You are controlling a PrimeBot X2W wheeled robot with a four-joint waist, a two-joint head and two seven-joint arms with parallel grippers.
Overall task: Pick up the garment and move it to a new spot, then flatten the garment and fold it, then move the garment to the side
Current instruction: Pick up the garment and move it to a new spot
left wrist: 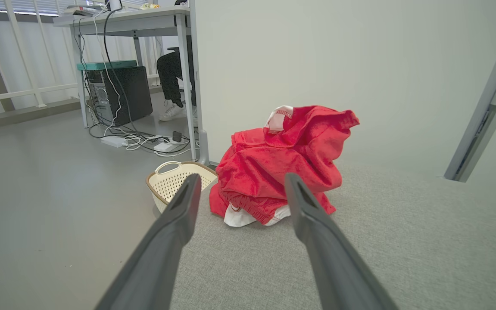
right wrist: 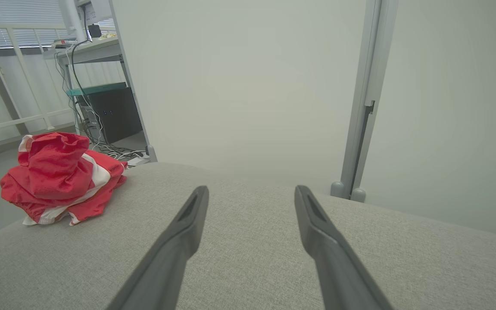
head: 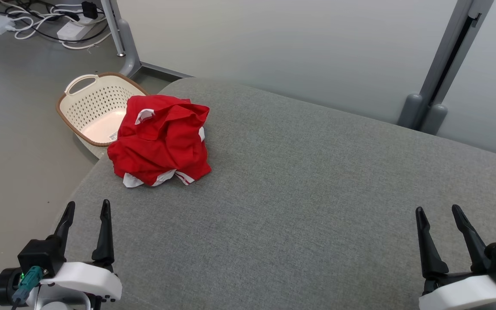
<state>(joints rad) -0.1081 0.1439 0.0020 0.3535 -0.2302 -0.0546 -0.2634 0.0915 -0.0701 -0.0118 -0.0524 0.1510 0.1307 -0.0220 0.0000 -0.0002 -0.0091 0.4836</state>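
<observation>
My left hand released, empty, red garment crumpled on cushion ahead of it, my right hand released, well apart.

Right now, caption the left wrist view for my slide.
Open left gripper faces crumpled red garment on grey cushion, basket on floor beyond.

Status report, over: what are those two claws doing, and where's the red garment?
Left gripper and right gripper open, empty. Red garment crumpled near grey cushion's left edge, untouched. Nothing between left gripper and garment; basket on floor beyond.
</observation>
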